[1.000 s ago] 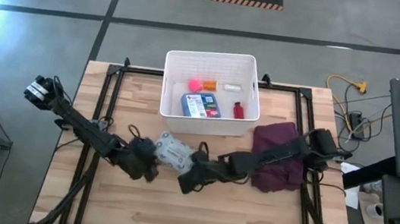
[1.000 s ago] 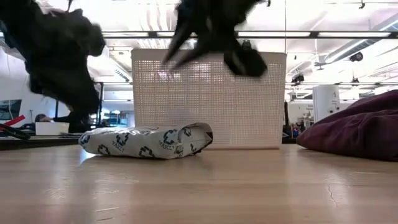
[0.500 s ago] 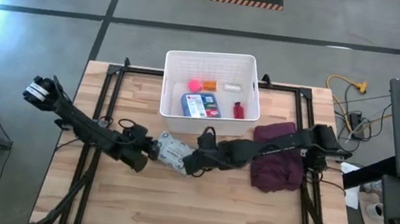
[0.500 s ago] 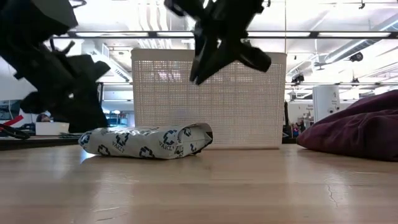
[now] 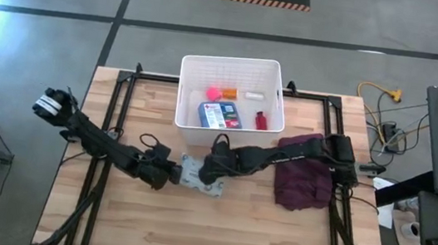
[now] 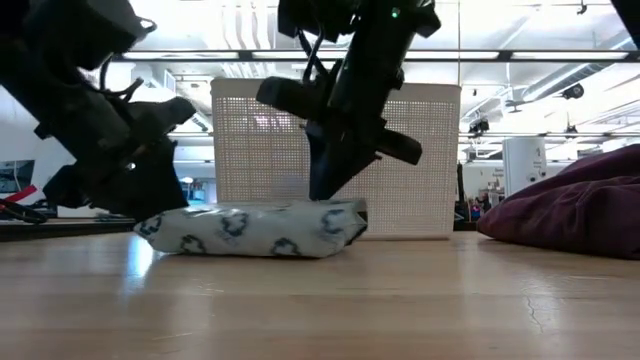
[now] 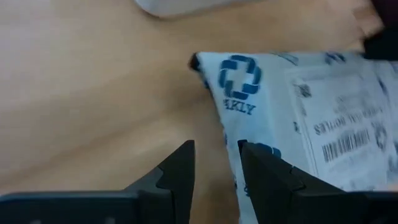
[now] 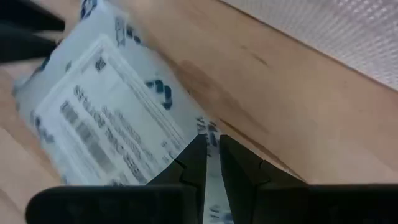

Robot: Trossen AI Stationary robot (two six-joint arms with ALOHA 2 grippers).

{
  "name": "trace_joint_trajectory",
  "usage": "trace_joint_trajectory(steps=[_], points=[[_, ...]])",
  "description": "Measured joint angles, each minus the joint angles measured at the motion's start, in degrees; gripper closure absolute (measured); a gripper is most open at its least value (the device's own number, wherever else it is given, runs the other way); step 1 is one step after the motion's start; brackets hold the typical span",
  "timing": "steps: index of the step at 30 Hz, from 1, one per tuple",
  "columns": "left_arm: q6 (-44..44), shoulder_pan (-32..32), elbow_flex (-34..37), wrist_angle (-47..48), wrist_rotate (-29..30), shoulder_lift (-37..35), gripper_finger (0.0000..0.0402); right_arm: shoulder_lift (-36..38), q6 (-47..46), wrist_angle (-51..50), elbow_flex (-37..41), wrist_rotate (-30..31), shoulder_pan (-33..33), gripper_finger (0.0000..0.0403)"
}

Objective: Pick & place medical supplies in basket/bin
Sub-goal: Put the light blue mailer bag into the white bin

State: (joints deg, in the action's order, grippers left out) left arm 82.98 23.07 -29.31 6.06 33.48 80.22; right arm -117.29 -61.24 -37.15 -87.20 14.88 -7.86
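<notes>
High view first: both arms meet over the middle of the wooden table (image 5: 107, 217), just in front of the white bin (image 5: 231, 70). Between them lies a pale pack printed with blue crosses (image 5: 198, 176), flat on the wood and apart from the bin. The left gripper (image 5: 169, 172) is at the pack's left end, the right gripper (image 5: 207, 171) at its right end.

Low view now, and the pack (image 6: 255, 228) sits on the table with the right gripper (image 6: 325, 190) pointing down onto its top edge, while the left gripper (image 6: 150, 195) crowds the other end. The bin's lattice wall (image 6: 420, 180) rises right behind.

From the left wrist, the fingers (image 7: 177, 177) stand a narrow gap apart, one against the pack's edge (image 7: 298, 124). From the right wrist, the fingers (image 8: 194, 163) are nearly together, holding nothing, their tips near the pack's edge (image 8: 106, 124).

Inside the bin (seen from above) are a blue-white pouch (image 5: 218, 116), a red cylinder (image 5: 260, 120), a pink roll (image 5: 213, 93), an orange piece (image 5: 228, 93) and a white item (image 5: 253, 96). A maroon cloth (image 5: 305, 171) lies crumpled on the right, under the right arm.
</notes>
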Motion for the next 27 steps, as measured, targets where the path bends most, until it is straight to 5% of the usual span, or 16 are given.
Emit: trace_joint_trajectory(steps=[6, 15, 23, 27], points=[[-6.12, 1.80, -7.60, 3.08, -0.38, 4.20, 0.0287, 0.15, 1.38, 0.11, 0.00, -11.59, -0.75, 0.0364], [-7.96, 1.64, -16.04, 27.35, 7.37, 2.63, 0.0287, 0.15, 1.38, 5.82, 0.11, -25.78, -5.33, 0.0364], [-2.12, 4.52, -14.30, 26.48, -4.70, -4.15, 0.0291, 0.61, 0.00, 8.39, 0.11, -21.78, -5.85, 0.0364], [0.73, 7.48, -9.27, 12.92, -8.56, -6.16, 0.0327, 0.66, 2.14, 5.22, 0.11, -17.32, -6.25, 0.0364]])
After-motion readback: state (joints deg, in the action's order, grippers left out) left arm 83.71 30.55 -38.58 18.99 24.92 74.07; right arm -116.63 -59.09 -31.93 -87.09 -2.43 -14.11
